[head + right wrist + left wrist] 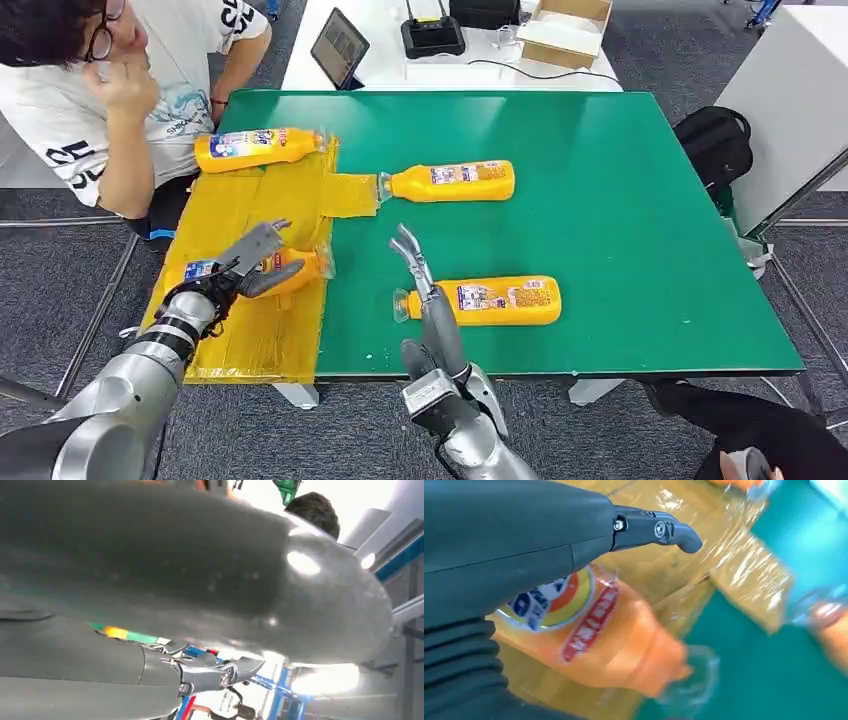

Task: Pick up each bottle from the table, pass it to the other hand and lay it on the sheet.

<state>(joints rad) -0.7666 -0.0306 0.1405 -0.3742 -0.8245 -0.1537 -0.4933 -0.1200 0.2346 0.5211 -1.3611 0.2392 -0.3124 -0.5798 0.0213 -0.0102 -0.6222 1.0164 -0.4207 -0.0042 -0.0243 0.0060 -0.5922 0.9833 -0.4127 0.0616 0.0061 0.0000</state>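
The robot's right hand (415, 262) stands upright at the near edge of the green worktop (620, 220), fingers spread and grasping nothing, just in front of the neck of the nearest orange bottle (485, 300), which lies on its side on bare green surface. In the right wrist view the hand's grey cover blocks most of the scene, and the dark top of a person's head (310, 510) shows beyond it.

To the left, the robot's left hand (255, 262) hovers over a second orange bottle (270, 272) lying on the yellow sheet (260, 215); its thumb and fingers are spread above the body, covering much of the label, and the hand is open, not grasping it. The left wrist view is blurred, showing the bottle's label and clear cap against glossy sheet.

Farther back, a third bottle (455, 181) lies with its cap touching the sheet's narrow tab. A fourth bottle (255, 148) lies along the sheet's far edge.

Beyond, a seated person (120, 90) is cut off by the frame, and a white table (400, 50) carries a tablet (340, 45).
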